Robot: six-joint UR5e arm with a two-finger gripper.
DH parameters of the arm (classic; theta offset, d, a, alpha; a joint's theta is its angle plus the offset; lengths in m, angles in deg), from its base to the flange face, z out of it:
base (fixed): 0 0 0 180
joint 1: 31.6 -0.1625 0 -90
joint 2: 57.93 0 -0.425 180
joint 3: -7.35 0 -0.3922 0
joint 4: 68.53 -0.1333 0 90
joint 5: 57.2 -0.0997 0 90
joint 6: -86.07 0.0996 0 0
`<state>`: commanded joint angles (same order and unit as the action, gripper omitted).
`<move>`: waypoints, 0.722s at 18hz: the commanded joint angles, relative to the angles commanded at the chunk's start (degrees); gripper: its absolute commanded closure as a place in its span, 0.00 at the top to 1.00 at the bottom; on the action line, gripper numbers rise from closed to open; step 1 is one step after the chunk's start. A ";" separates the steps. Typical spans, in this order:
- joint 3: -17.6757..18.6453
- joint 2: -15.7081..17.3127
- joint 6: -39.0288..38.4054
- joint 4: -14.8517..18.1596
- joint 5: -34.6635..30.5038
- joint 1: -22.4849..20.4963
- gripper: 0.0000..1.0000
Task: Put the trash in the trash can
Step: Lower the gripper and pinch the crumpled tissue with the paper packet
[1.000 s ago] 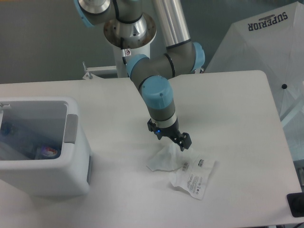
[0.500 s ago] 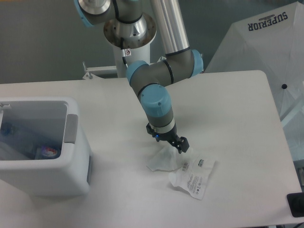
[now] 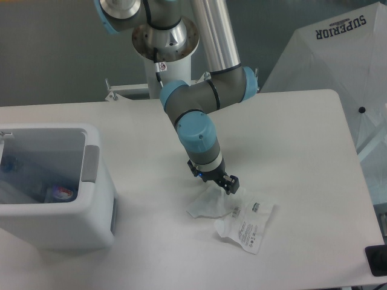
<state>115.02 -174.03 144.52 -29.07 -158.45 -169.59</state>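
Observation:
The crumpled white wrapper with small printed labels lies on the white table, right of centre and near the front. My gripper points down and rests at the wrapper's upper left edge, touching it. The fingers are well apart, but their gap is hidden from this angle. The white boxy trash can with a grey side panel stands at the left front, well left of the gripper. Bluish clear plastic, likely the bottle, and a small colourful item show inside it.
A white fabric canopy printed SUPERIOR stands off the table's right rear. A black object sits at the front right corner. The arm's base column rises behind the table's back edge.
The gripper has come down and slightly left onto the wrapper's upper edge, and the wrist has turned a little. The wrapper and the trash can stay where they were.

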 joint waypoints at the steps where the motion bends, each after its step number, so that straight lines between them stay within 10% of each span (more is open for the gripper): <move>1: -0.09 0.09 0.00 0.00 0.00 0.00 0.41; 5: -0.53 0.18 -2.72 0.00 0.09 0.09 0.08; 13: -1.41 0.79 -2.99 0.00 0.35 0.00 0.03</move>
<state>113.61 -173.24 141.53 -29.07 -158.10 -169.59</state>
